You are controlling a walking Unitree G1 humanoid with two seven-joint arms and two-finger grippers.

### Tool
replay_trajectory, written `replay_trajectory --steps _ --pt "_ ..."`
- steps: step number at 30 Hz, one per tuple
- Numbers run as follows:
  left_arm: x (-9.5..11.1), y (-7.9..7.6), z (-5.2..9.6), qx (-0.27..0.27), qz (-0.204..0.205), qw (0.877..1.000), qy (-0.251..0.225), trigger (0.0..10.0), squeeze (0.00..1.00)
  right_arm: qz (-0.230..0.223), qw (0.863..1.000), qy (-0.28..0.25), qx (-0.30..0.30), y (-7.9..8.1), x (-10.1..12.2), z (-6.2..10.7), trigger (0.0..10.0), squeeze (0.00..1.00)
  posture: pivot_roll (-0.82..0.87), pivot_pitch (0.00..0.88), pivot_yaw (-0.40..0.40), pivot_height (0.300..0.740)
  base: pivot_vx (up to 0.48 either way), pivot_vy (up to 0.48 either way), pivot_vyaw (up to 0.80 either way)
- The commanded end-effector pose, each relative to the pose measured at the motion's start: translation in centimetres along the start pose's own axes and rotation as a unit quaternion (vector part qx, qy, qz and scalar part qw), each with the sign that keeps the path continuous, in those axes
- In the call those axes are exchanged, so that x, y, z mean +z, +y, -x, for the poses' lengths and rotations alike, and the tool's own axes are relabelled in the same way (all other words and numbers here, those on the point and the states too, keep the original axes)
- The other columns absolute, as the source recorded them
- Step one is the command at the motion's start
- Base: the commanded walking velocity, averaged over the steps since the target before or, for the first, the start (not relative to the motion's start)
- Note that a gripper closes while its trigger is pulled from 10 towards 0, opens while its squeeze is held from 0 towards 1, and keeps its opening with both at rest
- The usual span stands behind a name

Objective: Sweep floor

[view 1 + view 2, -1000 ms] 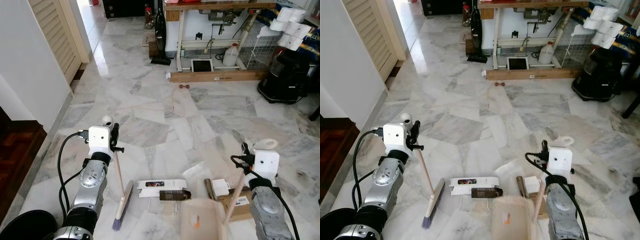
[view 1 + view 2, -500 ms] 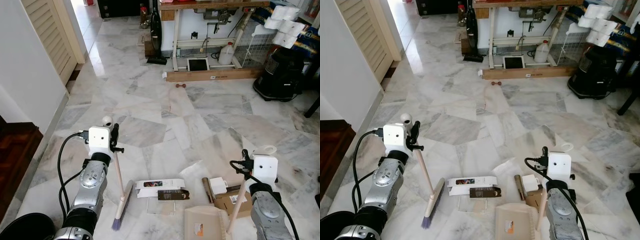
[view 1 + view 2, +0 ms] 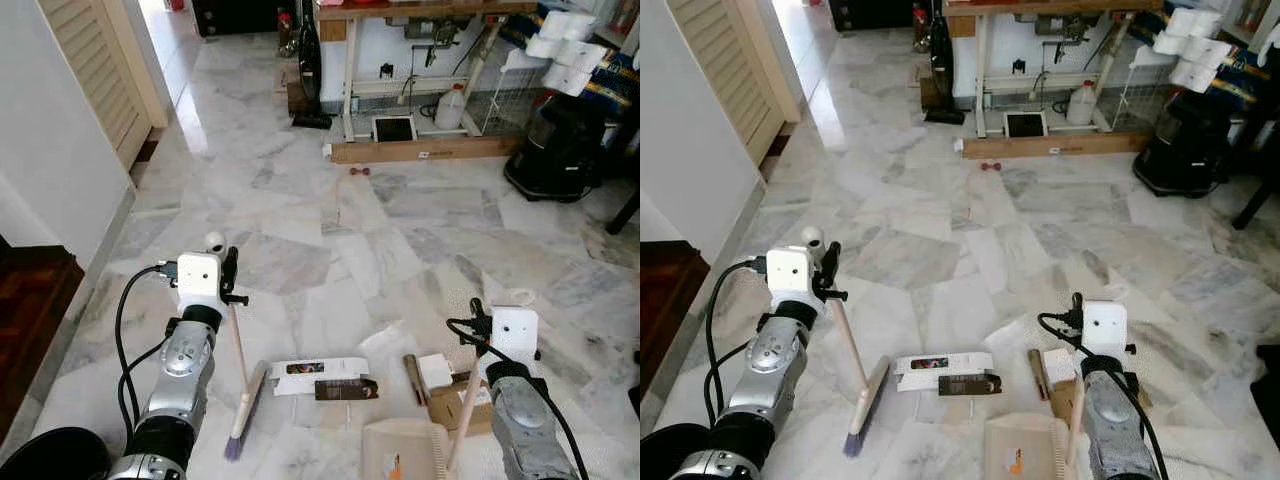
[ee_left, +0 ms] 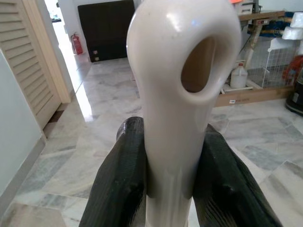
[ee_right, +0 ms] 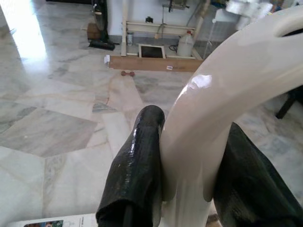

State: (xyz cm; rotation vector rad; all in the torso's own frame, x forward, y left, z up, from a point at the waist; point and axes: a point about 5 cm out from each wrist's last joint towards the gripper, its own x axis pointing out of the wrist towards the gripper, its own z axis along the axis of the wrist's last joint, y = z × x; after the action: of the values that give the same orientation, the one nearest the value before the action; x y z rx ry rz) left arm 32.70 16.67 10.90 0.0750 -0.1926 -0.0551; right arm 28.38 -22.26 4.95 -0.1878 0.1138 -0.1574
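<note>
1. Your left gripper [image 4: 168, 182] is clamped on the cream broom handle [image 3: 238, 345]; in the left wrist view both black fingers [image 4: 122, 184] press the handle's sides just below its looped hanging end.

2. The broom [image 3: 243, 405] slants down from that grip, and its head with purple bristles rests on the marble floor [image 3: 300, 230] just to the right of your left arm.

3. Your right gripper [image 5: 189, 175] is closed on the cream dustpan handle [image 3: 462, 425]; the right wrist view shows a black finger [image 5: 137, 175] tight against each side of the curved stem.

4. The dustpan [image 3: 405, 452] sits low at the bottom edge of the head views, its beige tray on the floor between your 2 arms, nearer the right one.

5. The litter you are facing lies between broom and dustpan: a long white box [image 3: 320, 371] just beside the broom head, and a dark brown packet [image 3: 346, 389] touching that box's near edge.

6. Closer to your right arm you have a brown tube [image 3: 414, 378], a small white box [image 3: 437, 371] and a cardboard box [image 3: 455, 402] clustered just beyond the dustpan tray.

7. Further ahead, well apart from the litter, a small red item [image 3: 359, 172] lies on the floor near a wooden plank [image 3: 430, 150] under a workbench [image 3: 410, 15].

8. A louvred door [image 3: 95, 70] stands to your left, and a black appliance [image 3: 570, 150] to your right.
</note>
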Motion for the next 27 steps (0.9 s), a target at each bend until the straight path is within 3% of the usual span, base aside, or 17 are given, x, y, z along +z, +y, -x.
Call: replay_trajectory --steps 1,27 --pt "1.0 0.2 -0.3 0.000 -0.012 1.000 -0.025 10.0 0.00 0.006 1.000 -0.023 0.005 0.2 1.0 -0.6 10.0 0.00 -0.05 0.053 0.043 0.740 0.000 0.000 0.00" --pt "-1.3 -0.5 0.3 -0.001 0.031 0.999 0.034 10.0 0.00 -0.009 0.999 -0.040 0.018 2.3 1.3 -1.7 10.0 0.00 -0.02 0.085 0.036 0.740 0.000 0.000 0.00"
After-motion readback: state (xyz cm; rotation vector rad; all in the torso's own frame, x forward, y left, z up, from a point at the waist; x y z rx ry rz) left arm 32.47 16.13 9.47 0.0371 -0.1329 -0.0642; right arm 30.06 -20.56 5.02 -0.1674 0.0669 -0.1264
